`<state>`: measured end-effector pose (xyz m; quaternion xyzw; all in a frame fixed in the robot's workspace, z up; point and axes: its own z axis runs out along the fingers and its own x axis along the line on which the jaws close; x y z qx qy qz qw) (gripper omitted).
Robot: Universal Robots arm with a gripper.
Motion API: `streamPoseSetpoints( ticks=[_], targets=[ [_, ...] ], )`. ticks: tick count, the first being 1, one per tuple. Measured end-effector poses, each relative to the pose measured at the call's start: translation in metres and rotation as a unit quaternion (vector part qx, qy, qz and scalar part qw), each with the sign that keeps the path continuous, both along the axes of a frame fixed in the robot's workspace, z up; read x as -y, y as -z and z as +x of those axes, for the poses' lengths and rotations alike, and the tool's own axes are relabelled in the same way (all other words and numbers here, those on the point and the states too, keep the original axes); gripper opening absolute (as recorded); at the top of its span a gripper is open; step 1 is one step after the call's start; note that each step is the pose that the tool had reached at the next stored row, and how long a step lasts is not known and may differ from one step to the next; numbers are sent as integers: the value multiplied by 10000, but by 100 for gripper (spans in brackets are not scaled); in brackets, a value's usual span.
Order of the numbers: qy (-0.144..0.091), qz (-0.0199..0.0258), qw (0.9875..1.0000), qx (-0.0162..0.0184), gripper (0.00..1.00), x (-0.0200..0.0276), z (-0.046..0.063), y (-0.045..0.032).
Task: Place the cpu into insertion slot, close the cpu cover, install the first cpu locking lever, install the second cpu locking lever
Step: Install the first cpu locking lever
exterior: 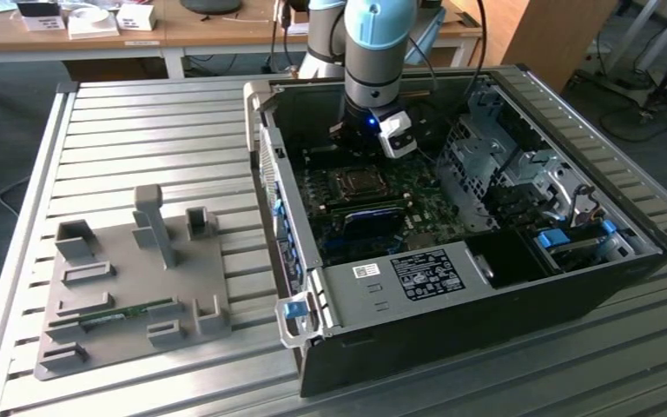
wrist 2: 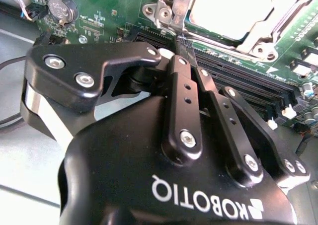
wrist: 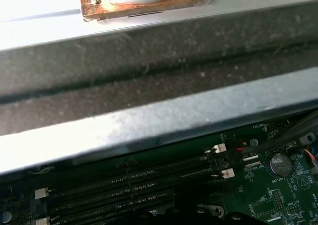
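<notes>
The open computer case (exterior: 461, 304) lies on the slatted table, and my arm reaches down into it. My gripper (exterior: 354, 152) hovers just behind the insertion slot (exterior: 357, 182) on the green motherboard. In the second wrist view the gripper (wrist 2: 182, 40) is shut, its black fingers (wrist 2: 181, 96) pressed together with nothing visible between them. Their tips rest at the socket's edge, beside a silvery corner bracket (wrist 2: 171, 9). The cpu (wrist 2: 233, 6) shows as a bright silver top, with the cpu cover (wrist 2: 278, 26) lying flat around it as a metal frame.
Long black memory slots (wrist 2: 238, 78) run right beside the fingertips. A coin battery (wrist 2: 62, 9) sits on the board. A metal drive cage (exterior: 507, 165) fills the case on the exterior view's right. A grey fixture plate (exterior: 136, 287) with a memory stick (exterior: 114, 314) lies left of the case.
</notes>
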<state>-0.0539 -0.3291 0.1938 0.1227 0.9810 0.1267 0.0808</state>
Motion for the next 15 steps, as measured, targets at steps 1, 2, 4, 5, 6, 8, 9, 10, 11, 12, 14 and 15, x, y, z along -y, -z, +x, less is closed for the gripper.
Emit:
streamPoseSetpoints(
  ticks=[1, 2, 4, 5, 6, 8, 9, 10, 11, 12, 14, 15],
  targets=[
    [0, 1, 10000, 0, 11, 2, 0, 0],
    [0, 2, 10000, 0, 11, 3, 0, 1],
    [0, 2, 10000, 0, 11, 7, 0, 0],
    [0, 2, 10000, 0, 11, 8, 0, 1],
    [0, 2, 10000, 0, 11, 10, 0, 1],
    [0, 2, 10000, 0, 11, 13, 0, 2],
    [0, 2, 10000, 0, 11, 14, 0, 2],
    [0, 2, 10000, 0, 11, 16, 0, 2],
    [0, 2, 10000, 0, 11, 17, 0, 2],
    [0, 2, 10000, 0, 11, 18, 0, 3],
    [0, 2, 10000, 0, 11, 22, 0, 4],
    [0, 2, 10000, 0, 11, 24, 0, 4]
  ],
)
